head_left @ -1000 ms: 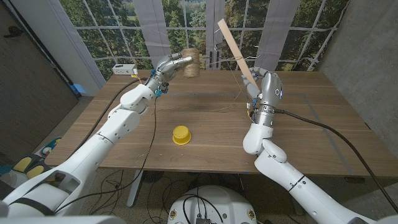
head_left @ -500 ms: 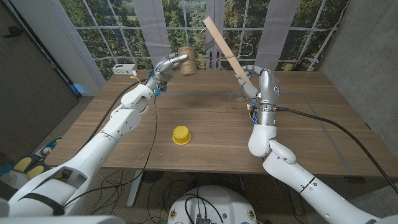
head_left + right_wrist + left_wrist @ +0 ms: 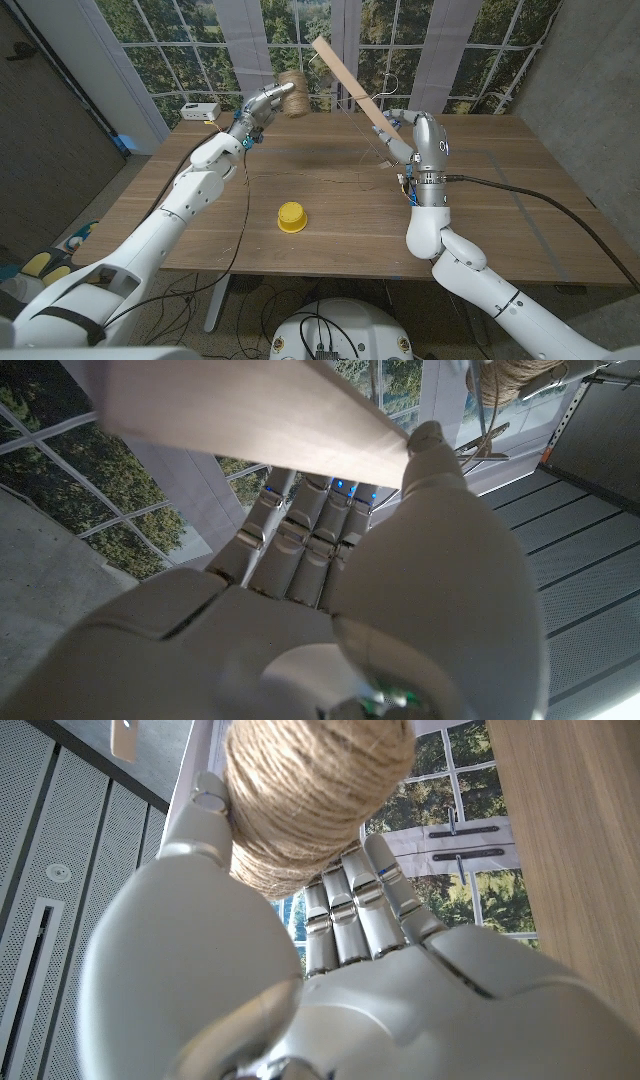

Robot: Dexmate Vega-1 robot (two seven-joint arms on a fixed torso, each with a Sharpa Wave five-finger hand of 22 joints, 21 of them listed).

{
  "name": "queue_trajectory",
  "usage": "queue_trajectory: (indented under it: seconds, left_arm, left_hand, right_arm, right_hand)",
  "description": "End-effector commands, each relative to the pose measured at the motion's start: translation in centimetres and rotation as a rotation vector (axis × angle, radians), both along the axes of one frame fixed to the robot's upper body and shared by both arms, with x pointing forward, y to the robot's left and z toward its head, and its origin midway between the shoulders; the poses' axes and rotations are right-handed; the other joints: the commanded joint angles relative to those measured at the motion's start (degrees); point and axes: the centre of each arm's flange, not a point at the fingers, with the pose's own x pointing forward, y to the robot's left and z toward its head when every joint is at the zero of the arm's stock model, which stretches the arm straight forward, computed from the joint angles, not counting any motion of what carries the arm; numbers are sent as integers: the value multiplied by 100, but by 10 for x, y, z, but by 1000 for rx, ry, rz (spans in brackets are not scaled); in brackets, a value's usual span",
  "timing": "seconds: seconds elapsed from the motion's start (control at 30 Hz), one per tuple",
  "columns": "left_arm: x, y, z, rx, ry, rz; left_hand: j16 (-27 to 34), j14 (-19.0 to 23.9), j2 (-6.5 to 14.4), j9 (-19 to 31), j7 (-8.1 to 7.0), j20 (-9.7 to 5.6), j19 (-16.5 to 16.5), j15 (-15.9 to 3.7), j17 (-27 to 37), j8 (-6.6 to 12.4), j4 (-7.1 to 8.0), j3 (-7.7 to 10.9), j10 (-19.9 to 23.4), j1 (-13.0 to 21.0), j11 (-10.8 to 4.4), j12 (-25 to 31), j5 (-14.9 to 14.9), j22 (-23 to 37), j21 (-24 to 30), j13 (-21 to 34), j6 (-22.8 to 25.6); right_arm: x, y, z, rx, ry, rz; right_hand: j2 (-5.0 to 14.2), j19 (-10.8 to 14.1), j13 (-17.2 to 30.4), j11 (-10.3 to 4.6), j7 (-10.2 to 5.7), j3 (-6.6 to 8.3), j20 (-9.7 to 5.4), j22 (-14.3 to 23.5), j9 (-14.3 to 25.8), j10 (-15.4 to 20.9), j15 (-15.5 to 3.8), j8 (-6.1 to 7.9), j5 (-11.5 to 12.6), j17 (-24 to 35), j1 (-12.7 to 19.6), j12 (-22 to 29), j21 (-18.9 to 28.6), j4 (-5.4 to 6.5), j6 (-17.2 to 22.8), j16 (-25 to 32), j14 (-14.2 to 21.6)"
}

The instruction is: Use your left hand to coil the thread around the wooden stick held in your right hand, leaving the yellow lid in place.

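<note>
Left arm has swung left, right forearm has shifted right: left hand (image 3: 262,103) grips the thread ball (image 3: 292,80) at eleven o'clock, right hand (image 3: 408,135) clamps the stick (image 3: 348,80), and slack thread could snag near the lid (image 3: 292,216).

Lid (image 3: 292,216) on table (image 3: 500,210), between arms

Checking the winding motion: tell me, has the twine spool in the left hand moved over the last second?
Yes. The twine spool held by the left hand has drifted toward picture left against the window frame behind it, while the yellow lid stays put.
</note>
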Motion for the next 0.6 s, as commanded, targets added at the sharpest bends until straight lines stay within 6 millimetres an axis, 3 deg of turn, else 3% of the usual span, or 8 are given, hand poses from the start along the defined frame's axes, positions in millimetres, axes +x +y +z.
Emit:
queue_trajectory:
  seconds: [0.03, 0.33, 0.6]
  left_arm:
    - [3, 2, 12, 0, 26, -7]
    - [5, -10, 24, 49, 29, -23]
    - [-3, -22, 52, 101, -5, -37]
  left_hand:
    - [-27, -427, 1436, 1038, -724, -11, -37, -924, 10, 628, 578, 643, 1101, 727, -1056, -1, 52, 5, -1, 1841, 967]
    - [-45, -433, 1436, 1032, -706, 2, -45, -897, 22, 638, 571, 672, 1102, 698, -1051, -18, 48, 6, -4, 1844, 951]
    - [-50, -430, 1437, 1025, -700, 6, -48, -895, 32, 642, 563, 689, 1104, 687, -1052, -25, 46, 6, -4, 1848, 945]
  right_arm:
    - [-17, 8, -9, -88, -26, -2]
    - [-25, 19, -13, -165, -47, -12]
    - [-26, 26, -17, -226, -49, -59]
  right_hand:
    - [1116, -15, 18, -64, -234, -11, -783, 19, 22, 19, -158, -15, 21, 28, 1084, 24, 42, 33, 227, -11, -44]
    - [1121, -28, 7, -88, -247, -23, -798, 16, 24, 28, -161, -18, 26, 35, 1088, 2, 59, 40, 239, -33, -30]
    - [1116, -38, 18, -132, -353, -44, -805, 13, 1, 19, -162, -50, 31, 43, 1084, -19, 79, 51, 213, -61, -23]
